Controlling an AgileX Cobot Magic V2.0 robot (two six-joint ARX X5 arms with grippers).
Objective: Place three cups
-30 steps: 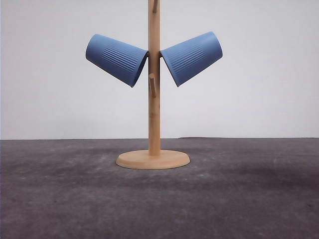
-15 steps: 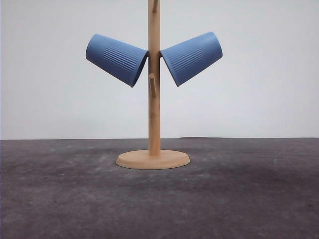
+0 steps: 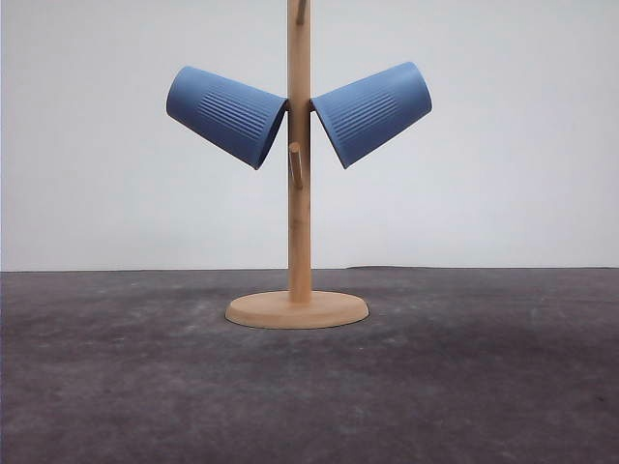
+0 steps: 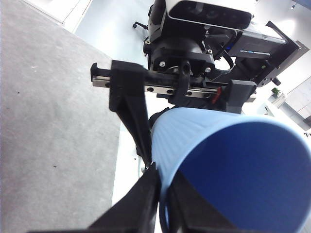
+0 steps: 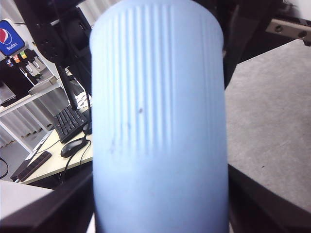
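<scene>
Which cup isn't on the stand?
The held cup, rim pinched by the left hand; the left-peg cup and right-peg cup hang on the wooden stand.

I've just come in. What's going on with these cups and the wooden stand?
Two blue cups already hang tilted on the pegs of the wooden stand on the table. The third cup is in the air between the arms: the left gripper pinches its rim, while the right gripper has its fingers against the sides. It looks like a handover.

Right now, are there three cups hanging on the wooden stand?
No, two cups, one on the left and one on the right, hang on the wooden stand.
</scene>
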